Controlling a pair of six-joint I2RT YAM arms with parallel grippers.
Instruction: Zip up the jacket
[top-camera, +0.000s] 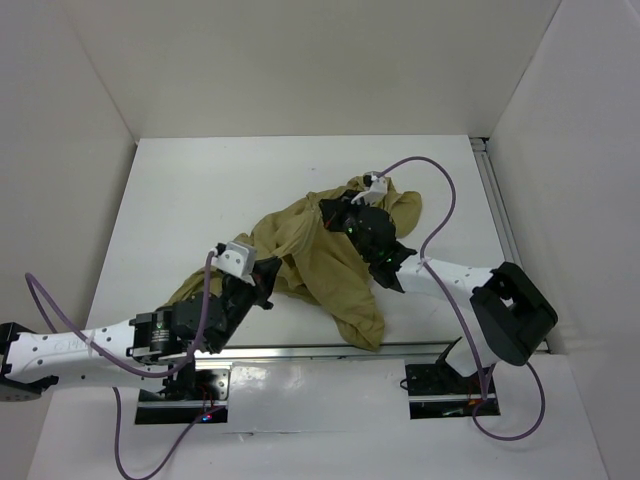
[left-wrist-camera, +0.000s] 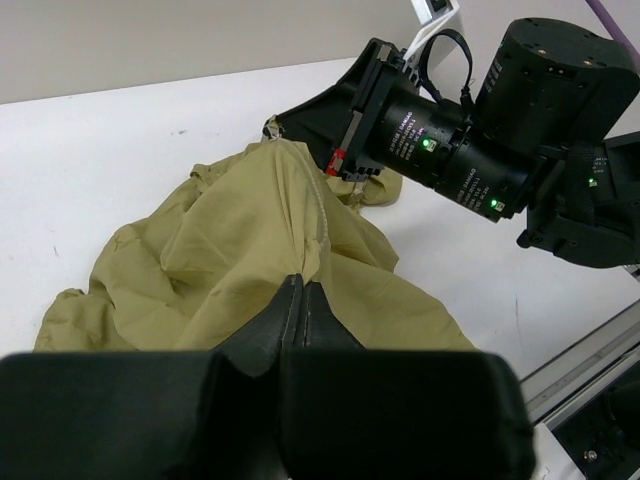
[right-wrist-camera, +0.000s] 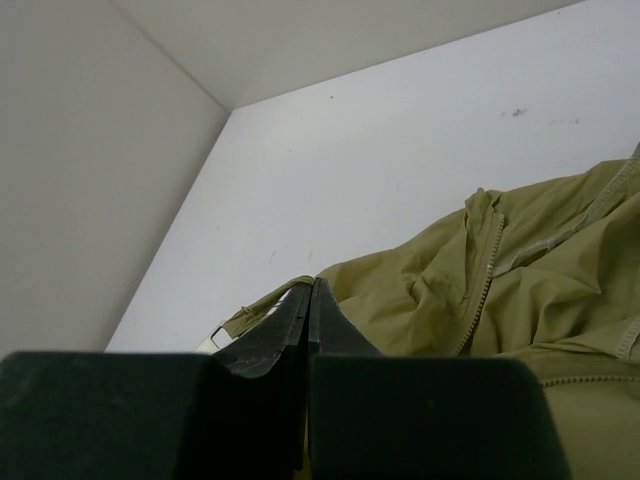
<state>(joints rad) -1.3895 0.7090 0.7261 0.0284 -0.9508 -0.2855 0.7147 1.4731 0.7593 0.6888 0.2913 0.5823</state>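
jacket (top-camera: 320, 255) crumpled mid-table (top-camera: 180, 180), zip (right-wrist-camera: 482, 270) seemingly undone | left gripper (left-wrist-camera: 302, 295) toward table's near edge, clenched on jacket fabric | right gripper (right-wrist-camera: 310, 297) past table's middle, pinching a jacket edge | risk: thin cloth slipping free under tension; bunching skewing teeth, jamming slider

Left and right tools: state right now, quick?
Left tool: closed, pinching the olive-tan thin fabric jacket.
Right tool: closed on the jacket's edge.
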